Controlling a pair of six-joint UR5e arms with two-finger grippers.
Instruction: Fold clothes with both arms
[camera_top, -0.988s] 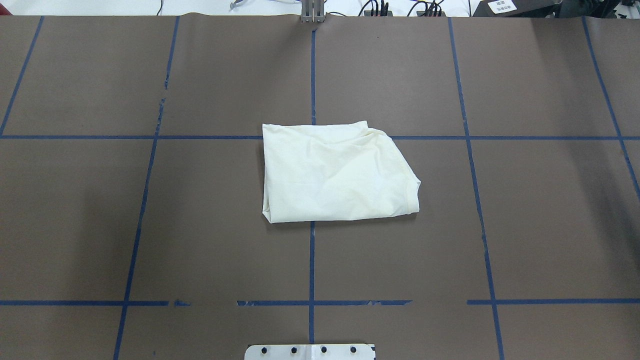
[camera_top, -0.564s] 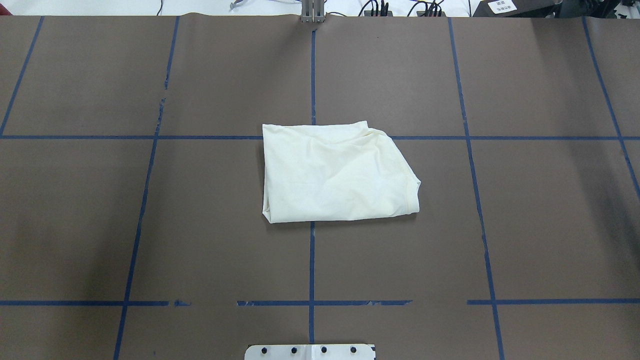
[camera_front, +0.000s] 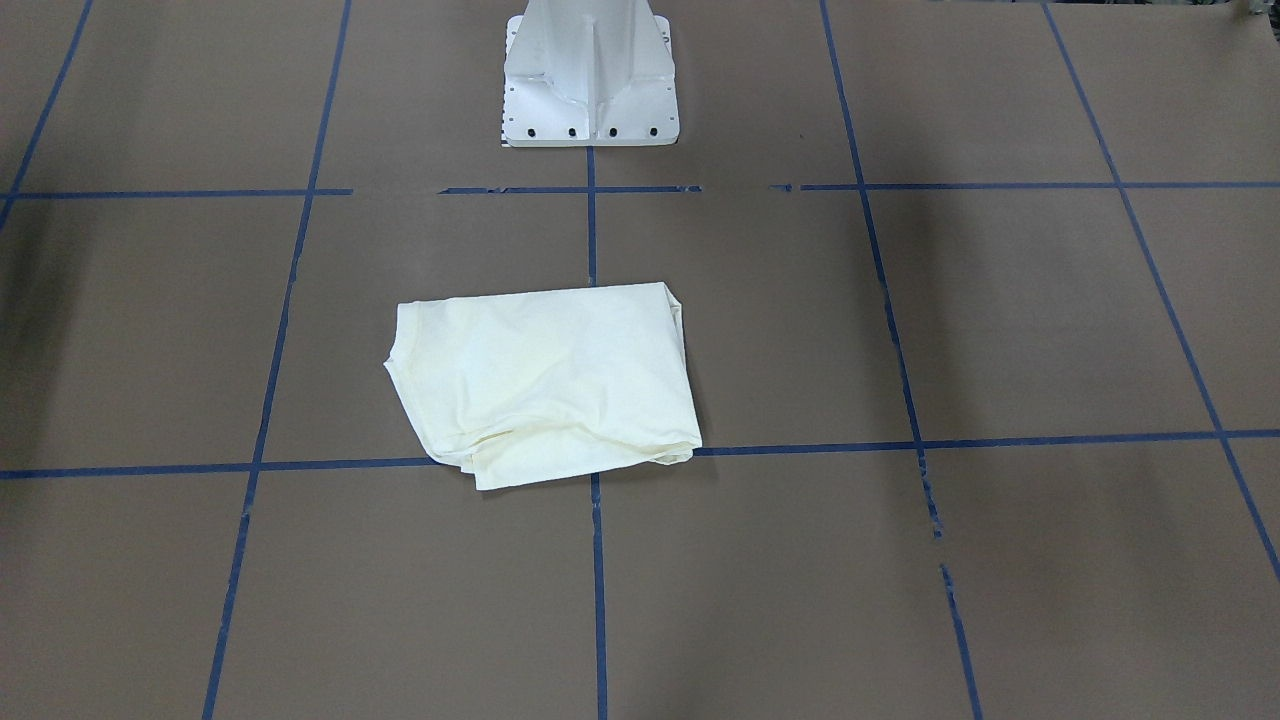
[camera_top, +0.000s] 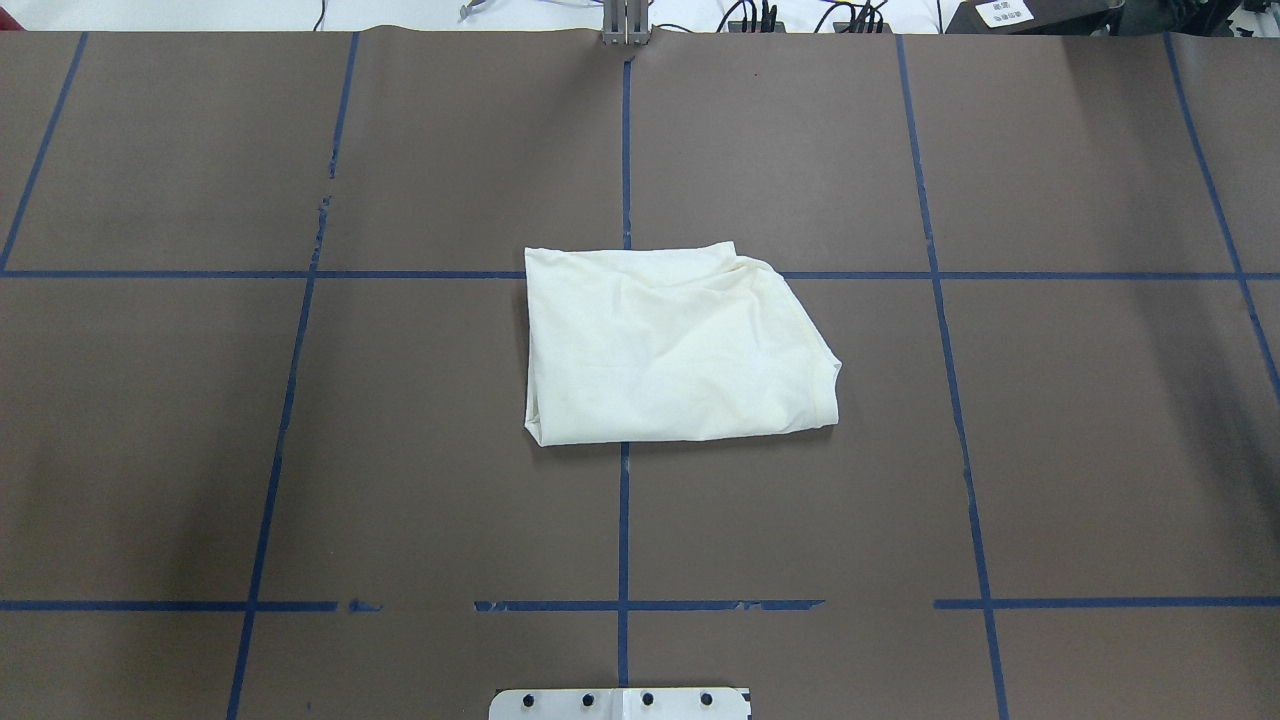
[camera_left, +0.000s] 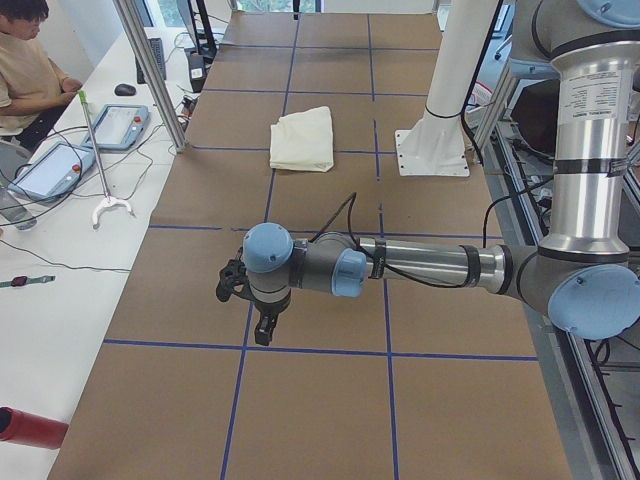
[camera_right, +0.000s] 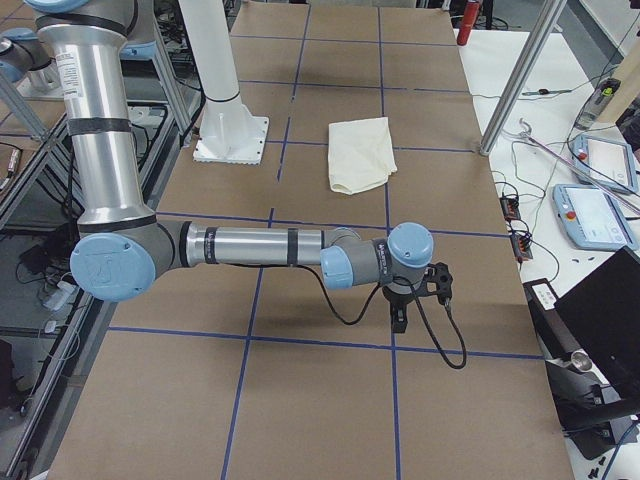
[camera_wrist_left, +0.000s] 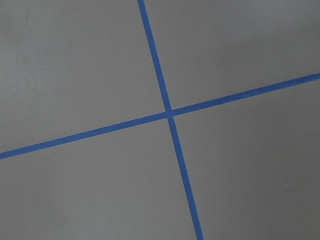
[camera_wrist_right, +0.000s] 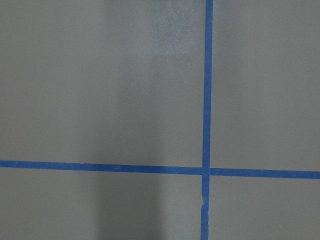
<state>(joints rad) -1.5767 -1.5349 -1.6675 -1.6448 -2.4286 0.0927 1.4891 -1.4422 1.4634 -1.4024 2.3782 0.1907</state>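
Observation:
The cream shirt (camera_top: 670, 345) lies folded into a rough rectangle at the middle of the brown table; its print is hidden. It also shows in the front view (camera_front: 545, 385), the left view (camera_left: 303, 139) and the right view (camera_right: 360, 153). My left gripper (camera_left: 262, 328) hangs over the table's left end, far from the shirt. My right gripper (camera_right: 400, 318) hangs over the right end, also far from it. Both point down and hold nothing that I can see. I cannot tell whether either is open or shut. Both wrist views show only paper and blue tape.
The white pedestal base (camera_front: 590, 80) stands at the robot's side of the table. Blue tape lines (camera_top: 624, 520) grid the brown paper. A seated person (camera_left: 25, 75), tablets (camera_left: 125, 123) and metal poles (camera_left: 150, 70) are beside the table.

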